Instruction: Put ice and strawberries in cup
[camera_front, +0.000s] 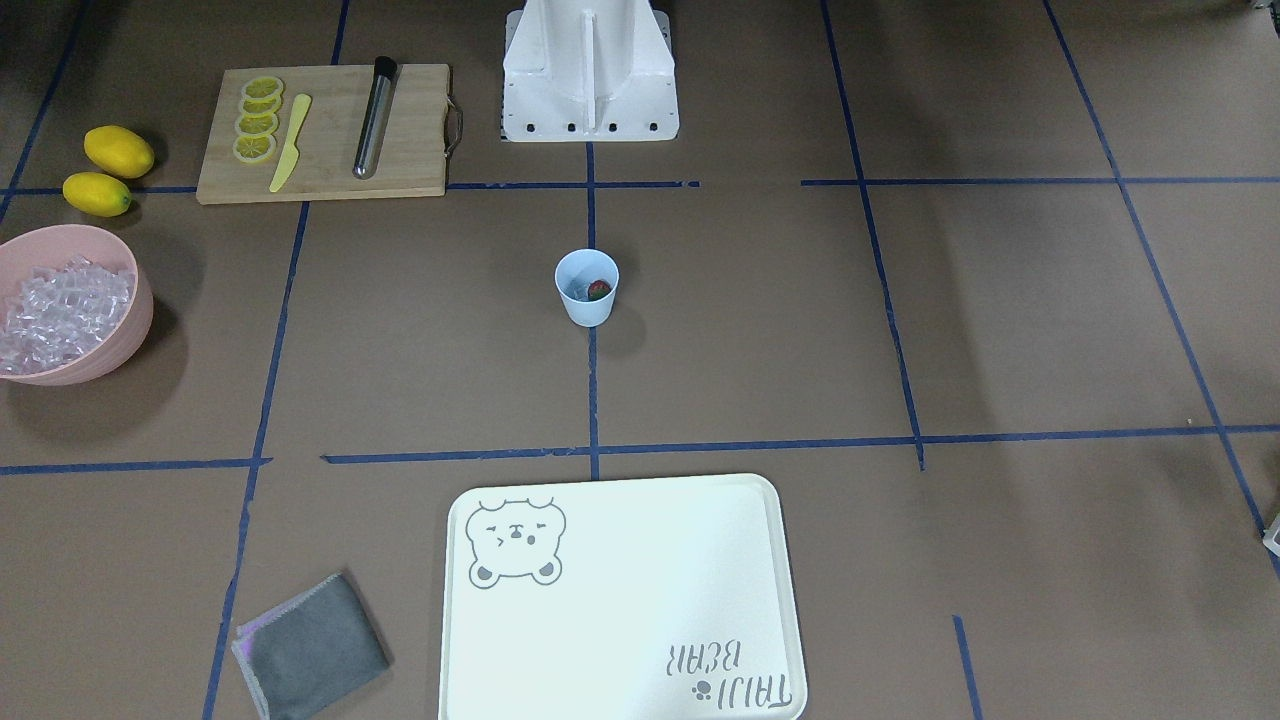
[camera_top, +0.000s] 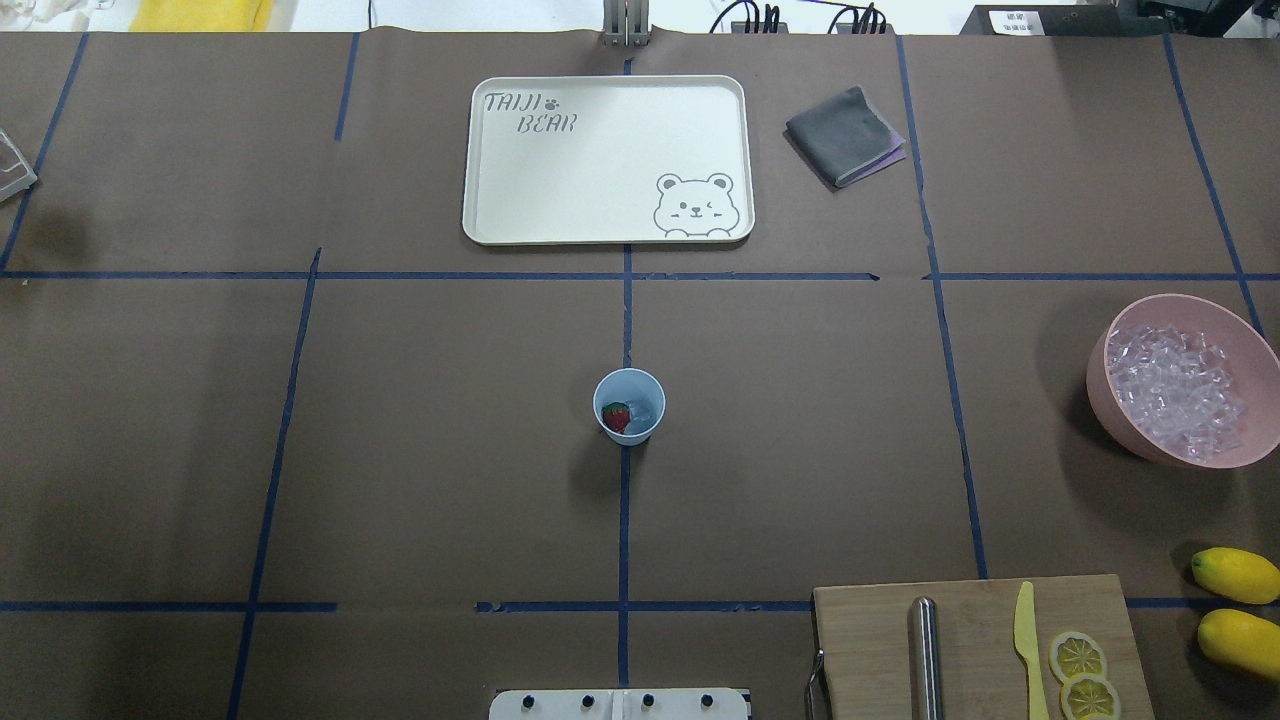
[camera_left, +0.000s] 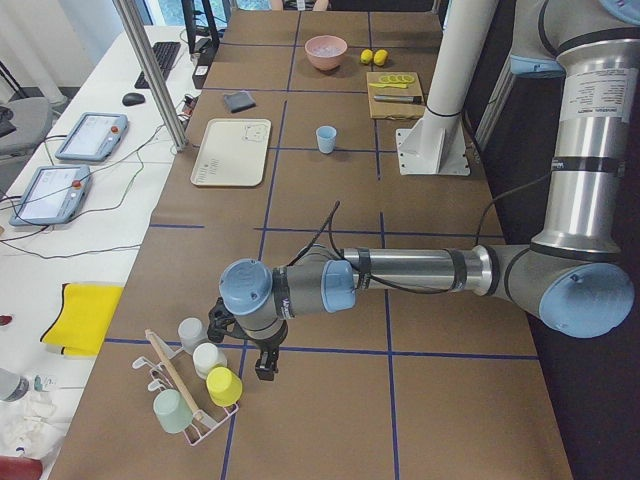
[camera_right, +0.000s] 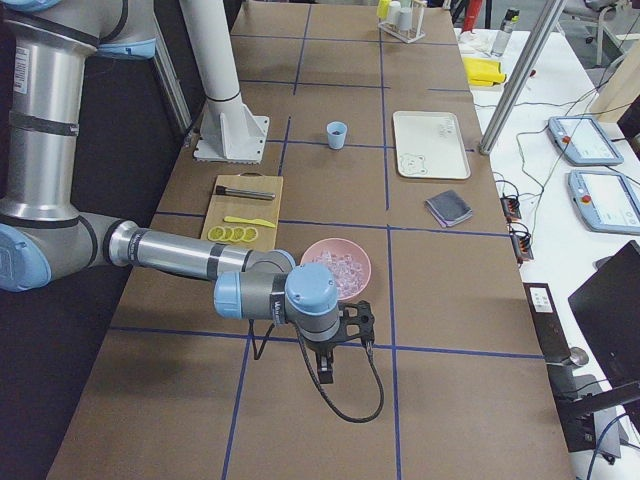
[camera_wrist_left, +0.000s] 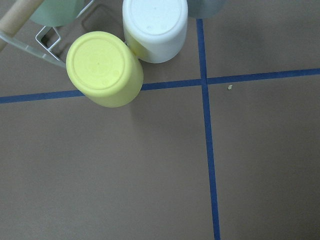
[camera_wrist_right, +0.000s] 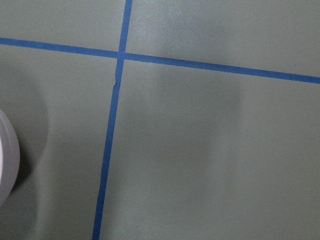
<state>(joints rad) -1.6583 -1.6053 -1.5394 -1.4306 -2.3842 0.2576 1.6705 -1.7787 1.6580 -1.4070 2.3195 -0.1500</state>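
Two grippers hang low at opposite table ends, left gripper (camera_left: 262, 368) over rack (camera_left: 190, 405) of upturned cups, right gripper (camera_right: 325, 374) near pink bowl (camera_top: 1125, 430), finger spread can't be told | cup (camera_top: 629, 405) upright mid-table, strawberry (camera_top: 616, 417) and ice (camera_top: 643, 412) inside | tray (camera_top: 468, 160) beyond

- The cup (camera_front: 585, 308) is pale blue; the strawberry (camera_top: 616, 416) is red with a green top.
- The ice (camera_top: 1180, 385) is clear and glassy; its bowl (camera_top: 1170, 452) is pink.
- The lemons (camera_front: 119, 151), lemon slices (camera_front: 258, 118) and knife (camera_front: 290, 143) are yellow; the board (camera_front: 410, 130) is light wood.
- The tray (camera_top: 600, 190) is cream, with a grey bear drawing and grey "TAIJI BEAR" lettering.
- The cloth (camera_top: 840, 135) is grey with a lilac edge.
- The table (camera_top: 400, 450) is brown, crossed by blue tape lines (camera_top: 627, 500).
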